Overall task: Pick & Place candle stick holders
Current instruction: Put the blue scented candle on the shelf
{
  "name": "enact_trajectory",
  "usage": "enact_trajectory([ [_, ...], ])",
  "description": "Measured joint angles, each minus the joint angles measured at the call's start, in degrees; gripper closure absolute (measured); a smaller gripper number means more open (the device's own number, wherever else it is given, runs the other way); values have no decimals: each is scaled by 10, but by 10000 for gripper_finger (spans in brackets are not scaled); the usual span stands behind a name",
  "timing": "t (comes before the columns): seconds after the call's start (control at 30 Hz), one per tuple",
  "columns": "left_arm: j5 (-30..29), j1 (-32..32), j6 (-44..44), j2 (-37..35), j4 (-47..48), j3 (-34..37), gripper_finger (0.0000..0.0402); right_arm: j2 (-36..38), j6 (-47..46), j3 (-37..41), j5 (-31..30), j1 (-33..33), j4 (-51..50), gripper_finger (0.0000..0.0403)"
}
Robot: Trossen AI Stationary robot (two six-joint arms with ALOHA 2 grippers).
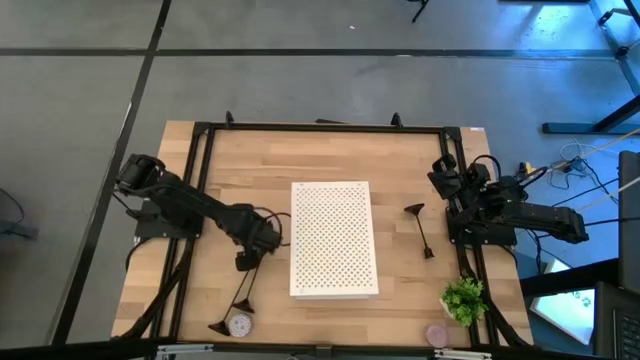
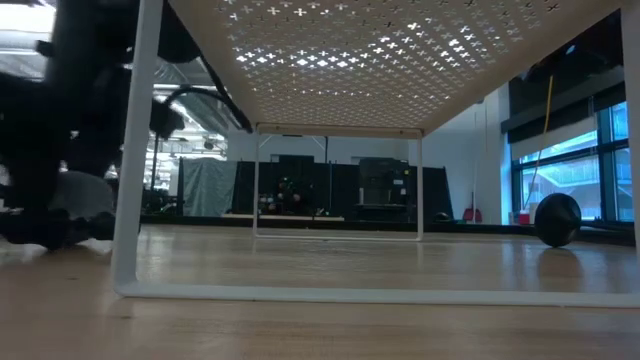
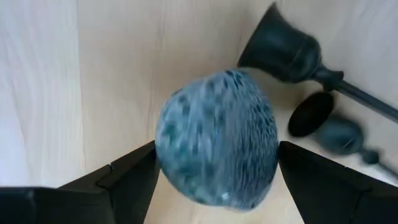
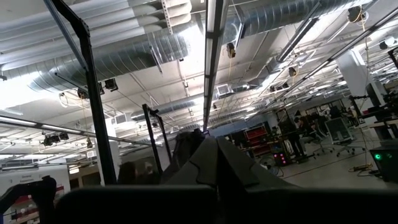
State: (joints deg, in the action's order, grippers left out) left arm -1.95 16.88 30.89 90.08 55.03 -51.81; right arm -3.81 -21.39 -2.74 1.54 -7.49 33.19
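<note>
My left gripper (image 1: 247, 260) points down over the table's left half, left of the white rack, and is shut on a blue-grey dimpled ball (image 3: 214, 140). One black candle stick holder (image 1: 238, 297) lies on its side just nearer the front edge; its bell-shaped end (image 3: 280, 46) shows in the left wrist view. A second dark turned piece (image 3: 339, 134) lies beside it. Another candle stick holder (image 1: 420, 230) lies on its side right of the rack. My right gripper (image 4: 208, 155) is shut, raised at the table's right edge and pointing up at the ceiling. My left gripper pinches the blue-grey ball between its two fingers, one on each opposite side (image 3: 163, 155). The fingers (image 3: 127, 177) come from above and point down. The ball fills the whole gap between them, with the wooden table top showing beneath it.
A white perforated rack (image 1: 333, 240) stands on thin legs (image 2: 125, 200) in the table's middle. A small green plant (image 1: 462, 298) and a pink disc (image 1: 437, 335) sit at the front right. A pale round disc (image 1: 240, 325) lies at the front left. A black frame (image 1: 320, 127) borders the table.
</note>
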Motion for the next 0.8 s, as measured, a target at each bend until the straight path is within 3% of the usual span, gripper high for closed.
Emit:
enact_trajectory([
  [0.17, 33, -18, -20, -19, -43, 0, 117, 0, 0, 0, 0, 0, 0, 402],
  [0.43, 30, -20, -23, -21, -61, 0, 186, 0, 0, 0, 2, 0, 0, 402],
  [0.8, 29, -20, -4, -21, -172, 86, 191, 0, 0, 0, 1, 0, 0, 402],
])
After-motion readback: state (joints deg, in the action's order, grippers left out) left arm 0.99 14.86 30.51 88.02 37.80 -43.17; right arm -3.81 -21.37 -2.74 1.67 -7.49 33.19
